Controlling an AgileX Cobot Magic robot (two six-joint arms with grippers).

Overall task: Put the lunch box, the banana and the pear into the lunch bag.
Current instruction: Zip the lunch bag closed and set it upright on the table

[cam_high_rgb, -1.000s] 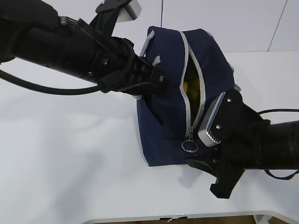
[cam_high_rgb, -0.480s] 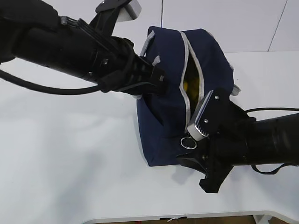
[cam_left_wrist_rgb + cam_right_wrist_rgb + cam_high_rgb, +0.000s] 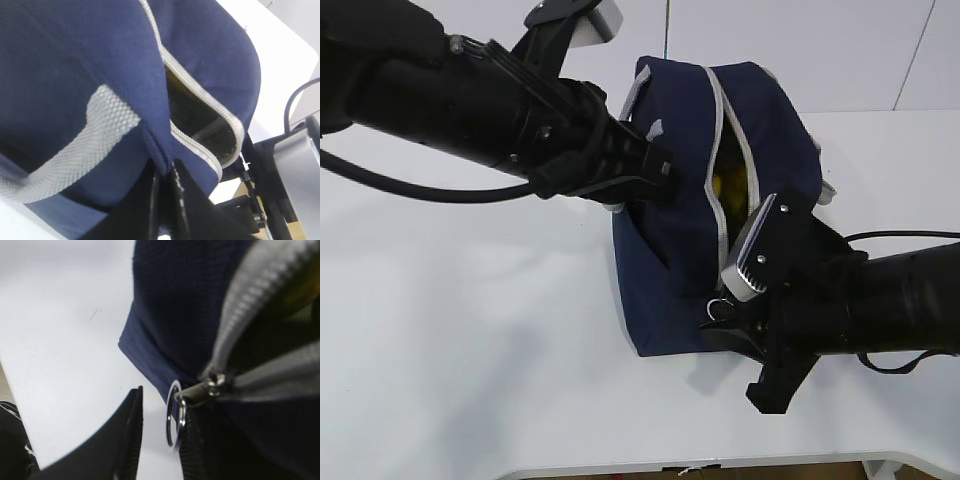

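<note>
**A:** What is the right gripper (image 3: 160,432) doing at the lunch bag (image 3: 680,270)?

**B:** Its jaws stand a little apart, with the ring pull (image 3: 175,414) hanging in the gap between them, close against the inner face of one jaw. Nothing is clamped yet, as far as I can tell. To do this well I'd bring the jaws together squarely on the ring's flat sides, so it doesn't twist out, then draw along the line of the zipper (image 3: 250,315) rather than across it.

**A:** And the left gripper (image 3: 165,187)?

**B:** Its jaws are pressed nearly together on a fold of the bag's navy cloth, just beside the grey strap (image 3: 75,145). That pinch should steady the bag against the pull, so I'd keep it firm.

**A:** How does the bag look?

**B:** Boxy, navy, soft-sided, standing on the white table (image 3: 470,350) between the two grippers. The zipper gapes along the top, and something yellow (image 3: 720,185) shows inside; whether banana or pear I can't tell. The lunch box isn't visible.
</note>
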